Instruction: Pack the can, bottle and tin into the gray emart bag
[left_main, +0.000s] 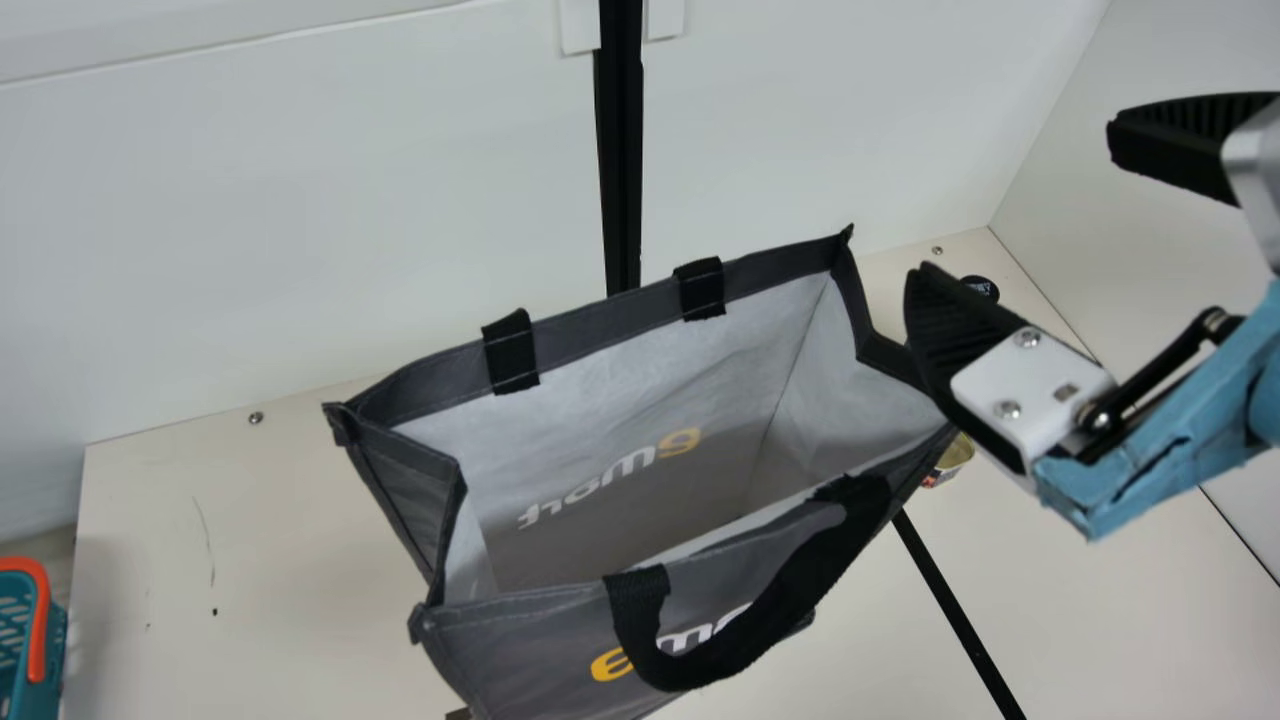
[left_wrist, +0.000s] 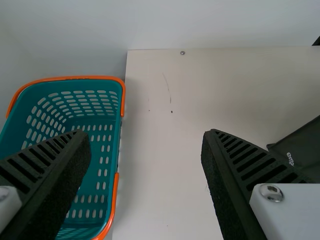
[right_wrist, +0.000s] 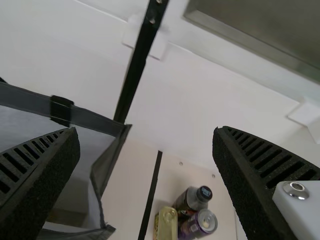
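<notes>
- Closest to me, the right gripper (left_main: 1012, 205) hangs in the air by the gray emart bag's right end, its jaws wide apart, gripping nothing.
- The left gripper (left_wrist: 146, 135) is up over the table's left part, also spread wide with nothing between its fingers.
- That gray emart bag (left_main: 640, 640) stands mouth-up and open on the cream table (left_main: 240, 540), one black handle (left_main: 780, 610) drooping over its near side.
- Off the table's left edge there's a teal basket (left_wrist: 35, 105) with an orange rim.
- Past the bag's right end, the tin (right_wrist: 169, 227), purple can (right_wrist: 192, 228) and dark-capped bottle (right_wrist: 189, 199) huddle together on the table.
</notes>
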